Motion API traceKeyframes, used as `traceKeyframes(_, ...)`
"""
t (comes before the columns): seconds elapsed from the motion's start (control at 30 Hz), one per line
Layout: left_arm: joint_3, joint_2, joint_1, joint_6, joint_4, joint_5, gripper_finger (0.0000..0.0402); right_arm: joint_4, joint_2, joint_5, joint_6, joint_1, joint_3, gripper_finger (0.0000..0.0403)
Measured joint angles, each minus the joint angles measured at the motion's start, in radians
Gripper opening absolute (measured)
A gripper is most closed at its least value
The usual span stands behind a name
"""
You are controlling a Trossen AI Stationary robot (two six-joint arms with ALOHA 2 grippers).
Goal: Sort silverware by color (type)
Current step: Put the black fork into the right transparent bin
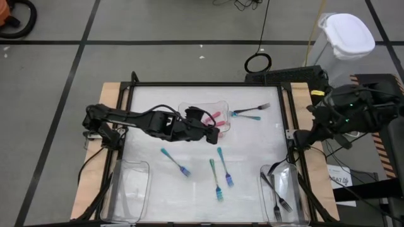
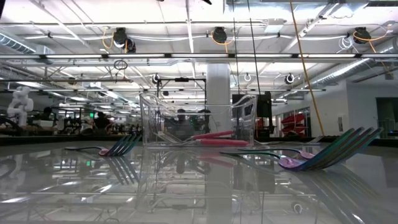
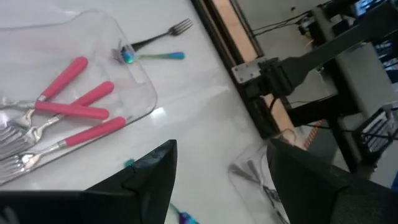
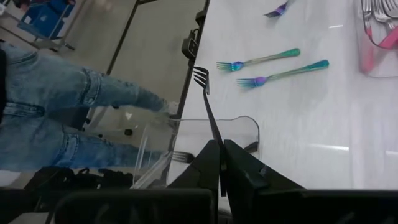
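Pink-handled forks (image 3: 74,112) lie in a clear tray (image 1: 205,116) at the table's middle, toward its far side. My left gripper (image 1: 211,133) hovers open beside that tray, holding nothing. Three teal forks (image 1: 216,180) lie on the table nearer the front. A teal fork and a dark fork (image 1: 249,112) lie to the right of the pink tray. My right gripper (image 4: 221,149) is at the table's right edge, shut on a dark grey fork (image 4: 208,102), above a clear tray (image 1: 281,192) that holds dark forks. My right gripper pinches the dark fork's handle (image 4: 213,132) between its two shut fingers. The fork lies along the fingers and sticks out past their tips, with the tines (image 4: 200,76) at the free end. It is lifted clear, above the near right tray's rim (image 4: 249,121).
An empty clear tray (image 1: 129,189) stands at the near left corner. A raised black frame (image 1: 208,85) runs around the white table top. A person in jeans (image 4: 62,106) stands beyond the table's edge. A white-lidded bin (image 1: 346,34) stands off the table at far right.
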Motion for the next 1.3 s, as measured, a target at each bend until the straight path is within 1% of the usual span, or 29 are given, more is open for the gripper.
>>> traceKeyframes(0.23,0.001,0.033,0.001,-0.073,0.020,0.083,0.0248,0.001,-0.034,0.001,0.006,0.000,-0.001,0.0006)
traceKeyframes(0.37,0.001,0.037,0.001,-0.080,0.008,0.125,0.0248,0.001,-0.032,0.004,0.004,0.000,-0.001,0.0006)
traceKeyframes(0.6,0.001,0.035,0.001,-0.071,0.002,0.128,0.0248,0.001,-0.023,0.002,-0.004,0.000,-0.001,0.0006)
traceKeyframes(0.73,0.001,0.035,0.001,-0.069,-0.035,0.128,0.0248,0.001,-0.014,-0.017,0.009,0.000,-0.001,0.0006)
traceKeyframes(0.83,0.001,0.035,-0.004,-0.053,-0.074,0.128,0.0248,0.001,-0.015,-0.052,0.041,0.000,-0.001,0.0006)
traceKeyframes(1.03,0.001,0.035,-0.011,0.058,-0.114,0.130,0.0248,0.001,-0.007,-0.054,0.131,0.000,-0.001,0.0006)
traceKeyframes(1.17,0.001,0.035,-0.004,0.056,-0.139,0.149,0.0248,0.001,0.019,-0.088,0.196,0.001,-0.001,0.0006)
traceKeyframes(1.3,0.001,0.035,-0.019,0.055,-0.140,0.150,0.0248,0.001,0.065,-0.128,0.213,0.008,-0.001,0.0006)
